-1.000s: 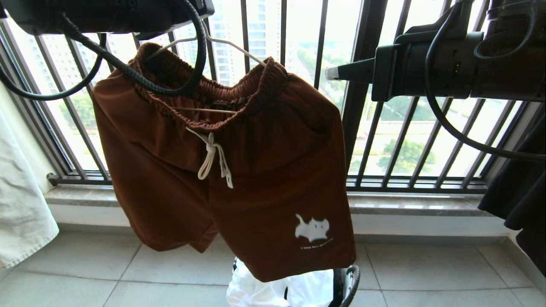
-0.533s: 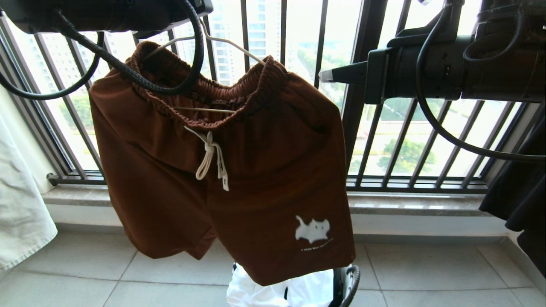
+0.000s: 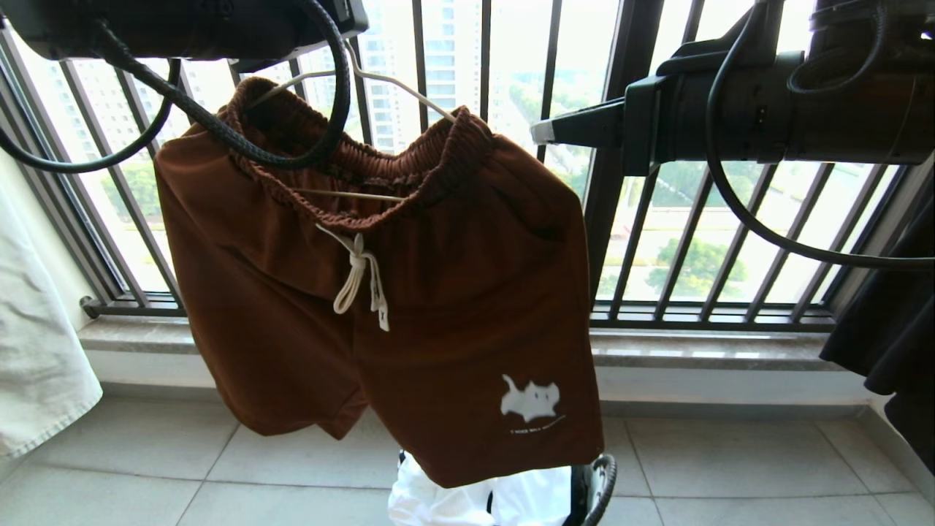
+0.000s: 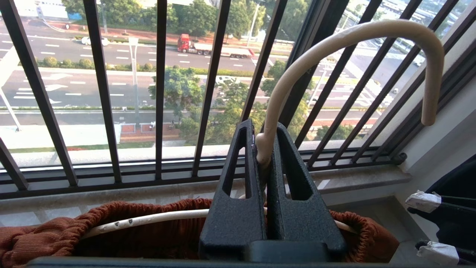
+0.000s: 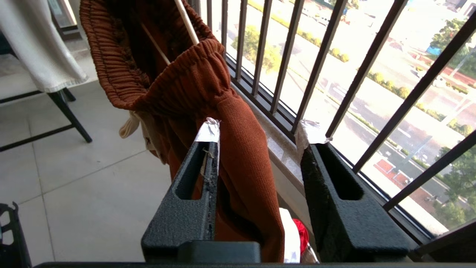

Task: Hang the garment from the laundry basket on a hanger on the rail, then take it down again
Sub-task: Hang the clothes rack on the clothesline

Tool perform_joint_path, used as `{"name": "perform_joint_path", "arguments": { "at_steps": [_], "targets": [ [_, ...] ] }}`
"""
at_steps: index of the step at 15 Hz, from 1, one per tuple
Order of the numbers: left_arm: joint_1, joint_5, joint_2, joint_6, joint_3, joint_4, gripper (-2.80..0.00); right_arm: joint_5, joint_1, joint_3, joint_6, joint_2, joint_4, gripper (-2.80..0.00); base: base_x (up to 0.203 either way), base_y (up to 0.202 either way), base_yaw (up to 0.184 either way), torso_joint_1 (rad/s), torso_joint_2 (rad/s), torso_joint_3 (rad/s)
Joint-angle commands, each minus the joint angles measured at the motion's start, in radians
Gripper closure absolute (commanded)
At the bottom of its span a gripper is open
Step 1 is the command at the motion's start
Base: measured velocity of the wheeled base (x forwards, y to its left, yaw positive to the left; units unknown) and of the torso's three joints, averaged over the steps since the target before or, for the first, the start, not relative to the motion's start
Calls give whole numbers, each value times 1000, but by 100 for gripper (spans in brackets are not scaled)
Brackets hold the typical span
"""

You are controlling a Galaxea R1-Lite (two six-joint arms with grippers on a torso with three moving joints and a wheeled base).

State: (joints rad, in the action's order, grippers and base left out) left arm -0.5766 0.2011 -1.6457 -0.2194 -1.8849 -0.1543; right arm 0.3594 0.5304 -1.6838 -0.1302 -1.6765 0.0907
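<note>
Two sets of fingers: my left gripper (image 4: 264,149) clamps the hanger (image 4: 349,37) at its neck, carrying the load; my right gripper (image 5: 260,137) stands parted, empty, just beside the garment (image 3: 409,292). One garment hangs by its waistband on one hanger, above one laundry basket (image 3: 595,486). No rail is visible.

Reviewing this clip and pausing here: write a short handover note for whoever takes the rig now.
Left gripper: shut on the hanger neck, holding it up in front of the window bars.
Right gripper: open, empty, beside the shorts.
Shorts are on the hanger by the waistband; laundry basket sits on the floor below.
Hook is on nothing; the rail isn't in view, so I can't tell whether hanging is done.
Left: finish the hang-and-take-down.
</note>
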Motion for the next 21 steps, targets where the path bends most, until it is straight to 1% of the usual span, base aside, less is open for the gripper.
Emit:
{"name": "perform_joint_path", "arguments": {
  "at_steps": [1, 3, 4, 5, 9, 12, 19, 20, 21],
  "targets": [
    [-11, 0, -6, 0, 2, -2, 0, 56, 2, -15, -53, -14, 43, -280, 0, 0, 0, 0, 0, 0],
    [-11, 0, -15, 0, 1, -1, 0, 114, 2, -58, -85, -15, 141, -280, 0, 0, 0, 0, 0, 0],
    [-14, -2, -17, -1, 1, -1, 0, 128, 2, -72, -134, -26, 167, -280, 0, 0, 0, 0, 0, 0],
    [-16, -14, -14, -4, 2, -1, 0, 134, 4, -84, -155, -46, 174, -280, 0, 0, 0, 0, 0, 0],
    [-36, -25, -8, -8, 11, -1, 0, 153, 34, -117, -164, -98, 172, -280, 0, 0, 0, 0, 0, 0],
    [-51, -25, 3, -10, 30, -1, 0, 153, 37, -163, -195, -141, 172, -280, 0, 0, 0, 0, 0, 0],
    [-58, -25, 21, -26, 32, -1, 0, 152, 65, -168, -200, -173, 169, -280, 0, 0, 0, 0, 0, 0],
    [-58, -25, 23, -28, 32, -1, 0, 153, 66, -169, -200, -173, 169, 0, 0, 0, 0, 0, 0, 0],
    [-58, -25, 24, -26, 33, -2, 0, 153, 68, -169, -200, -174, 169, 0, 0, 0, 0, 0, 0, 0]
  ]
}}
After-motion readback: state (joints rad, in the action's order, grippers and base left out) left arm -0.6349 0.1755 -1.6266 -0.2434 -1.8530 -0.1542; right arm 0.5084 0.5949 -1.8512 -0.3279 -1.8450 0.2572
